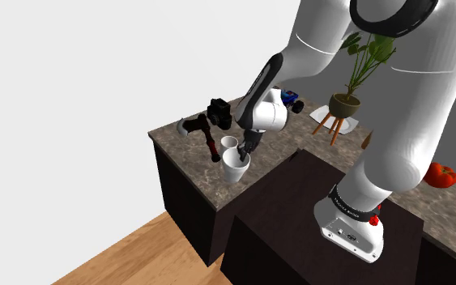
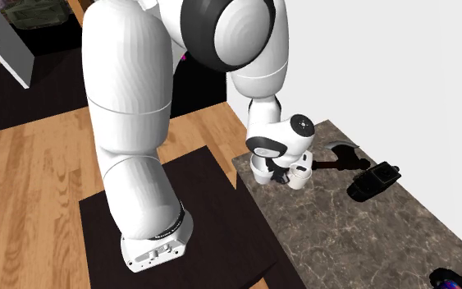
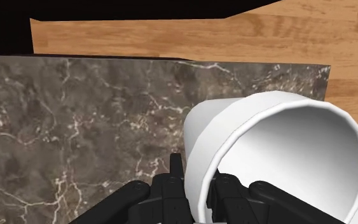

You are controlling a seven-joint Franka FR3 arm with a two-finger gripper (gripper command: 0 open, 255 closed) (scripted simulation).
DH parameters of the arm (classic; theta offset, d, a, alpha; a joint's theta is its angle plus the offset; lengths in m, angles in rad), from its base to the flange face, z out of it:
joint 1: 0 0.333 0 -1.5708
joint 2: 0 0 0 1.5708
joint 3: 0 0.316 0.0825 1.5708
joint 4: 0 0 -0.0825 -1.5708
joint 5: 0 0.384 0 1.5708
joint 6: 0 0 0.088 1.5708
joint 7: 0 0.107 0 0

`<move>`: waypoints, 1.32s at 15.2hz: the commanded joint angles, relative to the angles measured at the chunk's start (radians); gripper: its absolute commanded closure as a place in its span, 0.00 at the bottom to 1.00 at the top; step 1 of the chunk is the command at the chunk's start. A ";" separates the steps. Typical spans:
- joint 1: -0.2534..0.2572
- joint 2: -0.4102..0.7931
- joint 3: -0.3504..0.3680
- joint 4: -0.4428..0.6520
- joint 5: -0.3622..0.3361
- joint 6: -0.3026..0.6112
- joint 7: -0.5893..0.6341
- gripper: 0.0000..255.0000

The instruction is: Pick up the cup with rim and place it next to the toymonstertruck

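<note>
Presently gripped: white cup with a banded rim, pinched at its wall by the black two-finger gripper, one finger inside the mouth and one outside against the rim band.
Cup's axis: upright in the shoulder view, long axis vertical, mouth facing up, narrower base down.
Cup's place: near the front corner of the brown marble-patterned counter top, just beside the second cup; resting on the stone or raised off it, cannot tell.
Cups counted: two, the held one and a second white cup just behind it, also mouth up, touching or nearly touching the hatchet's handle.
Tools counted: one hatchet with a grey head and red-and-black handle, lying flat, head toward the wall.
Cameras counted: one black camera, near the hatchet, farther back on the counter.
Toys counted: one blue-and-black toy monster truck, partly hidden behind the arm, well apart from the held cup.
Containers: held cup with a gripper finger in it; round pot on a wooden tripod stand holding one green leafy plant.
Elsewhere: one red round object at the shoulder view's right edge.
</note>
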 commanded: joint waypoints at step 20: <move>0.077 -0.363 -0.152 -0.075 -0.376 -0.268 0.325 1.00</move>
